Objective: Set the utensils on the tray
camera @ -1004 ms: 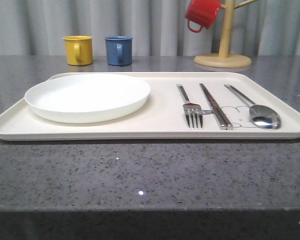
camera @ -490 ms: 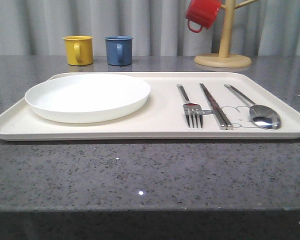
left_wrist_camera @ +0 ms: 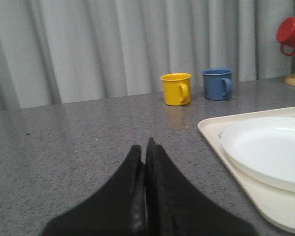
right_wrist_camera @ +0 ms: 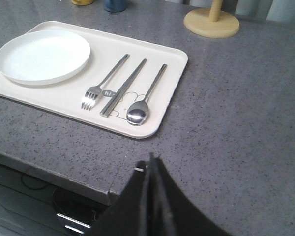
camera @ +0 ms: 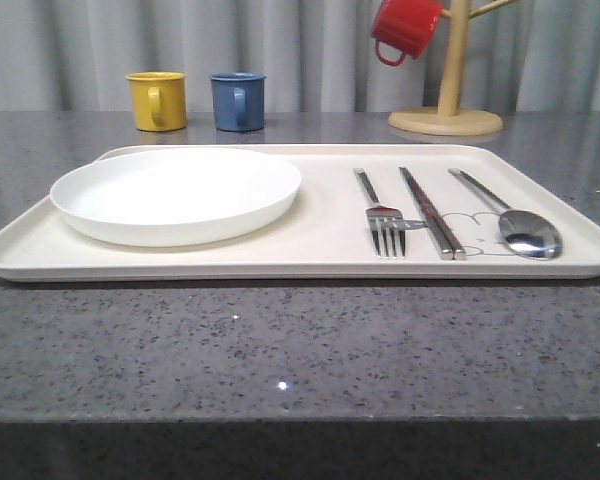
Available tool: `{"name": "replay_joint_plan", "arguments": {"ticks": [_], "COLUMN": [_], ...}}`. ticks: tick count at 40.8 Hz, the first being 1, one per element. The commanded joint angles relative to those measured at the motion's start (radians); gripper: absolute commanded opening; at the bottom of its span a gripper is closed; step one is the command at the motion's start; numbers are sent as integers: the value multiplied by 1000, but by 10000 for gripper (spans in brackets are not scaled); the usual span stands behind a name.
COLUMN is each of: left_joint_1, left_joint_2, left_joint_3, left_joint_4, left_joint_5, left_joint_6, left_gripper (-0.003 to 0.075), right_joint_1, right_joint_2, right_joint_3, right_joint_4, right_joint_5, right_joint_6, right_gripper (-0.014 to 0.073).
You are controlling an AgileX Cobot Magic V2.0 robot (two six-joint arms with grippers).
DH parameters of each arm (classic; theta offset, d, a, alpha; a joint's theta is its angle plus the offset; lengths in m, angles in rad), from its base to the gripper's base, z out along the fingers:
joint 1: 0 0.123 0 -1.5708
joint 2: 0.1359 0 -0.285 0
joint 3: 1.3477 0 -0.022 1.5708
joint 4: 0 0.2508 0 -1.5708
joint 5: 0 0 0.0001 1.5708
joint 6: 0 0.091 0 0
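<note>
On the right half of the cream tray, three silver utensils lie side by side, close together but apart from one another: a fork nearest the tray's middle, a pair of chopsticks beside it, and a spoon nearest the tray's right edge. Their long axes run roughly from the front of the tray toward the back, with the fork's tines and the spoon's bowl at the near end. A round white plate sits on the tray's left half, well apart from the fork.

With all three pieces resting inside the rim, the task looks complete; no further pick seems needed.

The right gripper is off the tray, above the bare grey table past its near right corner; the utensils lie ahead of it, and this arm is the nearer one to them. Its jaws are pressed together and hold nothing. The left gripper is off the tray's left side, jaws likewise closed and empty, with the plate between it and the utensils.
</note>
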Motion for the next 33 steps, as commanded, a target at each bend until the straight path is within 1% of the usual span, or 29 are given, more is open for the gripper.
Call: {"name": "replay_joint_plan", "arguments": {"ticks": [1,6,9,11,18,22,26,33], "left_joint_1": [42,58,60,60,60,60,60,60], "left_joint_2": [-43,-64,-87,-92,-90,-90,-90,-90], "left_joint_3": [13,38,66,65,65,65,65,65], "left_joint_4": [-33,-43,-53,-59,-59,-88,-195,-199], "left_joint_5": [-102,-105,-132,-99,-92,-92,-90,-85], "left_joint_6": [-8,-8,-8,-8,2,49,160,164], "left_gripper": [-18,-18,-18,-18,-18,-18,-18,-18], "right_joint_1": [-2,-2,-2,-2,-2,-2,-2,-2], "right_joint_2": [21,21,21,21,20,20,20,20], "right_joint_3": [-17,-17,-17,-17,-17,-17,-17,-17], "right_joint_4": [-4,-4,-4,-4,-4,-4,-4,-4], "right_joint_5": [-75,-75,-75,-75,-74,-74,-74,-74], "right_joint_6": [-5,-5,-5,-5,-5,-5,-5,-5], "right_gripper": [-122,-122,-122,-122,-122,-122,-122,-122]}}
